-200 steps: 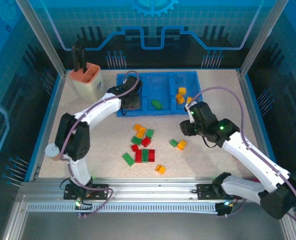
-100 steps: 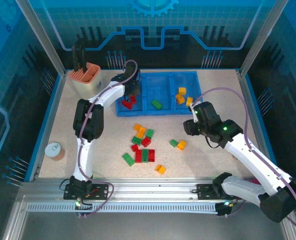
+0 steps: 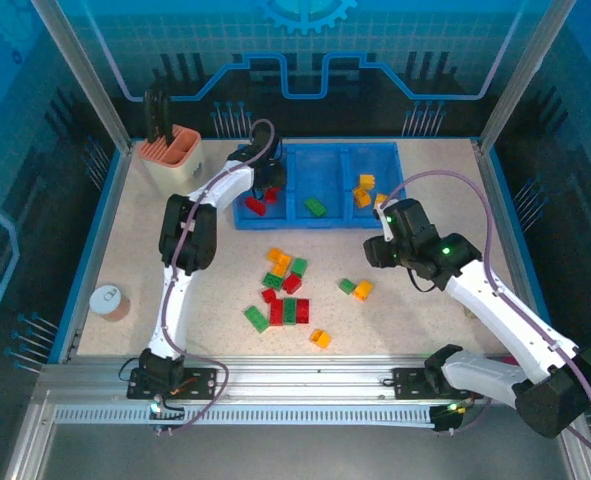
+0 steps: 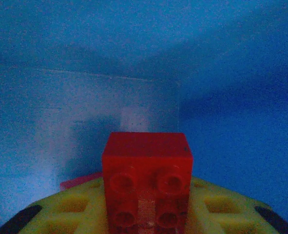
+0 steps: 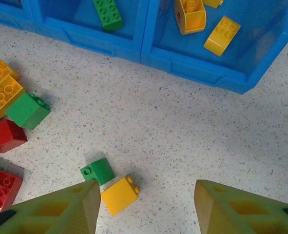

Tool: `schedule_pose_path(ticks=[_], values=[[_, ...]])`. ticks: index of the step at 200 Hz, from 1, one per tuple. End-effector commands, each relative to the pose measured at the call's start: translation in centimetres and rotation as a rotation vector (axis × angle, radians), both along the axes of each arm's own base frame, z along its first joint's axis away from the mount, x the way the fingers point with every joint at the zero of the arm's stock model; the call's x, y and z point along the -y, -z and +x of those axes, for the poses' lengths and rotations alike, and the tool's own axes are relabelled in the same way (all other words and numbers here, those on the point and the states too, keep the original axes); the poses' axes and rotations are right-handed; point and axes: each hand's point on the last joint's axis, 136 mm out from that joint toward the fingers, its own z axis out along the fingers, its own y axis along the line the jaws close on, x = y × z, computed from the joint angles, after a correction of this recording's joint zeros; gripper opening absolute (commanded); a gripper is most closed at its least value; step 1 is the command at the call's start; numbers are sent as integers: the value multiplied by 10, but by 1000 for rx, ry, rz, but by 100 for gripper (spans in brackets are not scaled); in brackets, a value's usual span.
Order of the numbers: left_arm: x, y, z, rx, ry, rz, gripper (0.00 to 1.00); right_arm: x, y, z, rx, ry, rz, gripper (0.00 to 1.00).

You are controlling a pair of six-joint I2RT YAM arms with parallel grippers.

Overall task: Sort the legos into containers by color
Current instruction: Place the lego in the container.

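Top view puts the left claw (image 3: 266,186) down in the blue tray's (image 5: 182,66) left compartment beside loose red bricks (image 3: 255,207). Its wrist cam adds that the claw is clamped narrow on a red 2x2 brick (image 4: 147,180), studs facing the lens, square so no long axis. Right wrist cam: right claw (image 5: 147,195) wide, empty, over the bench (image 5: 182,126) in front of the tray. The long green brick (image 5: 107,13) in the middle compartment sits studs-up, skewed to the tray's front wall.
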Motion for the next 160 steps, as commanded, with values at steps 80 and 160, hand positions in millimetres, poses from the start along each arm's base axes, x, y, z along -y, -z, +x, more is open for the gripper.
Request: schedule_pose_path(ticks=[80,160], values=[[-3,-65,-17,85,50,1,52,-11,3,13,-2,-21,33,55],[1,-112,-123,79,213,83,54,-22,0,19,18,-44,81,55]])
